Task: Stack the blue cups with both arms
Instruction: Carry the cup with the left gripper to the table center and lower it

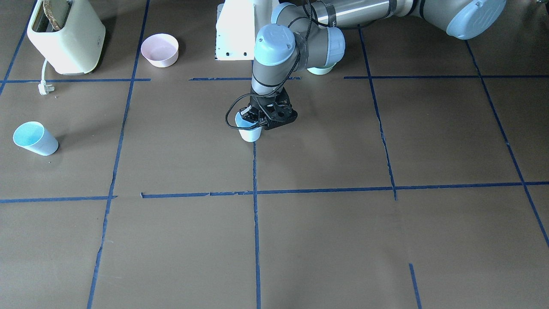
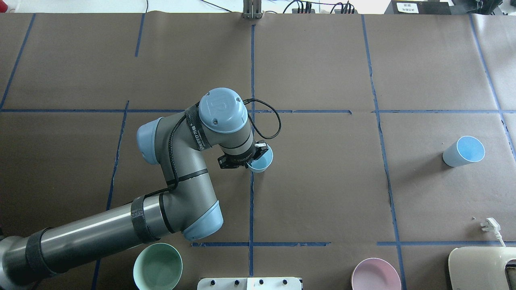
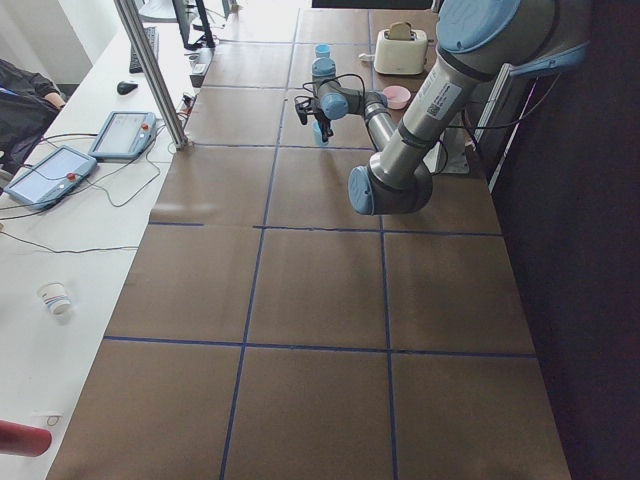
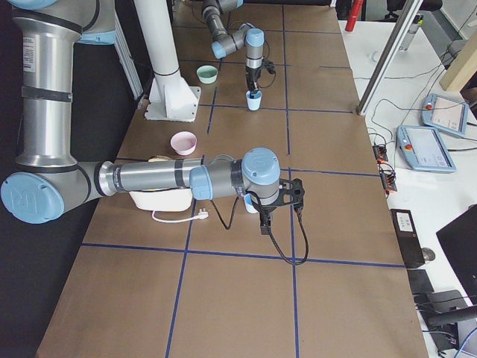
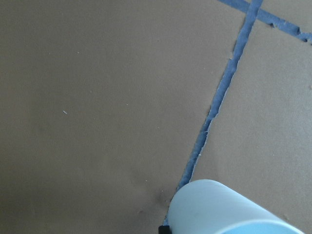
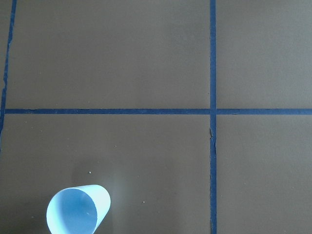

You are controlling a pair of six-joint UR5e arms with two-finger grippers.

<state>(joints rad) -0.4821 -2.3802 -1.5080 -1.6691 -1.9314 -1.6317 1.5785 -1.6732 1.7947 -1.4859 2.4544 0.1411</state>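
I'm seeing the table [image 1: 326, 240] showing flat brown, gridded with blue tape lines [image 1: 256, 240]. The middle cup [image 1: 250, 134] is reading pale blue outside and brighter blue inside, and the right-side cup [image 2: 463, 151] is doing likewise. The pink bowl [image 1: 160, 50], the mint-green bowl [image 2: 157, 266] and the cream toaster [image 1: 66, 36] are showing plain, unpatterned. The left arm [image 2: 185, 173] is showing grey with light-blue caps, its left gripper [image 1: 254, 120] black.

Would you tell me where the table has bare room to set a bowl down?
The far squares of the table, beyond the left gripper and the blue cup it grips, are bare, as is the stretch between it and the second blue cup. The robot's edge is crowded: mint bowl, pink bowl, toaster and plug.
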